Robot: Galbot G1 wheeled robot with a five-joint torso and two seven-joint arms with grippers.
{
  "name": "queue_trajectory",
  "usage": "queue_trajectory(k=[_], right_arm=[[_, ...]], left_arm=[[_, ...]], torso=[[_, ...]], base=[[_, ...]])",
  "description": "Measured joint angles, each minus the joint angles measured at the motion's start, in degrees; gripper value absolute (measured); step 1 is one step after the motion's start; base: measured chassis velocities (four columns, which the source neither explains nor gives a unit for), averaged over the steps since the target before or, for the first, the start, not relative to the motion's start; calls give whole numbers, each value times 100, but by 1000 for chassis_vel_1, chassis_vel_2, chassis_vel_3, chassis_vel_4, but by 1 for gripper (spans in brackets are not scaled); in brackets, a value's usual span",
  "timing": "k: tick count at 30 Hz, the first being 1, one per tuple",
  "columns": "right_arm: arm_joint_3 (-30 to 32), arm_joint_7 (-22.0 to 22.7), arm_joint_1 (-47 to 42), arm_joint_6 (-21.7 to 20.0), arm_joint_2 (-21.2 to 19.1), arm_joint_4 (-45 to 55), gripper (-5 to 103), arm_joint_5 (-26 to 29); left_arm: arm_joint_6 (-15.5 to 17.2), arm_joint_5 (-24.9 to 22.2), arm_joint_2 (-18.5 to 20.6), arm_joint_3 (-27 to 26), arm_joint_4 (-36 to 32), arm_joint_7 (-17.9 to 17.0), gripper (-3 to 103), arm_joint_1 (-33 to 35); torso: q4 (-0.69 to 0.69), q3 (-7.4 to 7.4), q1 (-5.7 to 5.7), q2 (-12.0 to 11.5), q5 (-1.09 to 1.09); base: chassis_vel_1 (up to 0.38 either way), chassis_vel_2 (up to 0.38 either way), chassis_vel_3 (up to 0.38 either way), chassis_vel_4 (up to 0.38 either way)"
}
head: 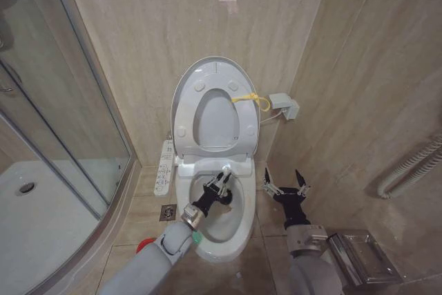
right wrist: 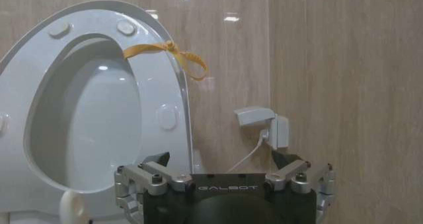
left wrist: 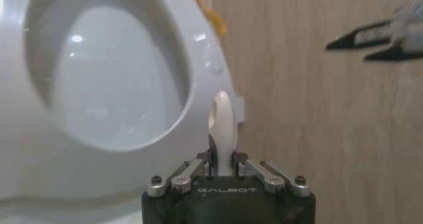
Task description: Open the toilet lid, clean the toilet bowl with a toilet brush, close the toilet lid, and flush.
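Observation:
The toilet lid (head: 214, 121) (right wrist: 99, 125) stands raised against the wall behind the ring seat, with a yellow cord (head: 251, 99) tied at its edge. Below it the white toilet bowl (head: 238, 229) is uncovered. My left gripper (head: 222, 184) (left wrist: 222, 158) hangs over the bowl, shut on the white handle of the toilet brush (left wrist: 222, 120); the brush head is hidden. The brush's red holder (head: 146, 243) peeks out on the floor beside my left arm. To the right of the bowl my right gripper (head: 284, 183) (right wrist: 221, 160) is open with nothing in it.
A glass shower enclosure (head: 62, 136) and white shower tray (head: 41, 219) fill the left. A control panel (head: 165, 167) hangs beside the seat. A wall box (head: 284, 106) with cable, a floor drain (head: 168, 213), a metal bin (head: 362, 257) and hoses (head: 414, 167) are nearby.

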Motion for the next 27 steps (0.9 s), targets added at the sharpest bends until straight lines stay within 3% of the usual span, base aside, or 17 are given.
queue_trajectory(k=[8, 16, 22, 27], right_arm=[[0, 0, 0, 0, 0, 0, 100, 0], [0, 0, 0, 0, 0, 0, 100, 0], [0, 0, 0, 0, 0, 0, 100, 0], [0, 0, 0, 0, 0, 0, 100, 0]], left_arm=[[39, -25, -143, 221, -75, 4, 19, -28], [-320, -67, -163, 301, 838, 145, 19, -227], [-402, -68, -262, 305, 1445, 209, 19, -423], [-388, -67, -331, 376, 1306, 210, 19, -450]], torso=[[-2, 0, 0, 0, 0], [-1, 0, 0, 0, -1], [0, 0, 0, 0, -1], [-1, 0, 0, 0, 0]], base=[[0, 0, 0, 0], [0, 0, 0, 0], [0, 0, 0, 0], [0, 0, 0, 0]])
